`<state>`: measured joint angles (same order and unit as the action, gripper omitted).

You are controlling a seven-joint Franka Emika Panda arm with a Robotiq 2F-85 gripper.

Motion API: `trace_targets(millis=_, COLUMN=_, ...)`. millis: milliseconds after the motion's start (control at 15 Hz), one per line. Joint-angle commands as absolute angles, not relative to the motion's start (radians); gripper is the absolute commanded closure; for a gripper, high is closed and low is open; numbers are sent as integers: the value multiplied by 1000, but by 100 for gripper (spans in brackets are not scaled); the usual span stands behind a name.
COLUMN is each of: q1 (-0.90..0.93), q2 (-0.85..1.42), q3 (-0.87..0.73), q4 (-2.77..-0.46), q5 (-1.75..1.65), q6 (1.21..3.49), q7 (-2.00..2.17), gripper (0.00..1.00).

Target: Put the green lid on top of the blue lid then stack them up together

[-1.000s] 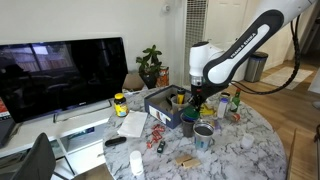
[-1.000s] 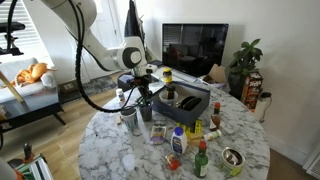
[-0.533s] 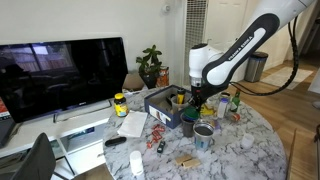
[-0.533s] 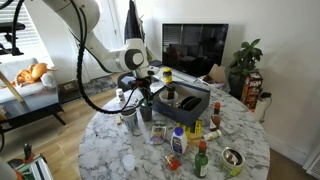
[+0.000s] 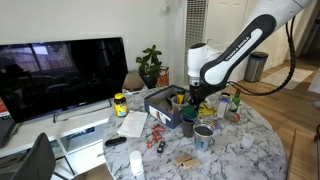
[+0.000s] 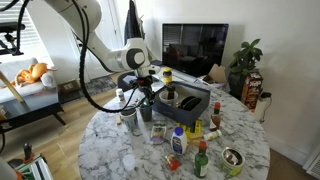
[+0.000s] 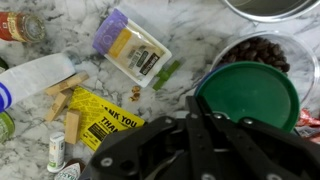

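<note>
In the wrist view the green lid [image 7: 250, 95] is at the right. A thin blue rim, the blue lid [image 7: 206, 82], shows along its left edge from under it. My gripper [image 7: 190, 112] comes in from the bottom, its two fingers closed together at the green lid's rim. I see the thin rim held between them. In both exterior views the gripper [image 5: 193, 101] [image 6: 140, 96] hangs low over the cluttered marble table; the green lid can be picked out there.
A round tub of dark brown pieces [image 7: 256, 50] sits just past the lids. A purple-edged pouch [image 7: 130, 45], a yellow "thank you" note [image 7: 105, 120], wooden blocks [image 7: 62, 95] and a bottle [image 7: 35, 75] lie to the left. A metal rim [image 7: 270, 8] is at the top.
</note>
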<state>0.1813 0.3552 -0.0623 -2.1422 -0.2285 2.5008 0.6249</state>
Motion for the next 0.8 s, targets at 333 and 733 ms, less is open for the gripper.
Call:
trace_targets(millis=333, q1=210, q2=361, q3=-90, q4=-2115, q5=-260, q6=2432, q7=673, gripper=56)
trace_targets(millis=733, q1=206, q2=256, q3=-101, q4=-2159, q5=-305, q6=2448, q7=692, gripper=12)
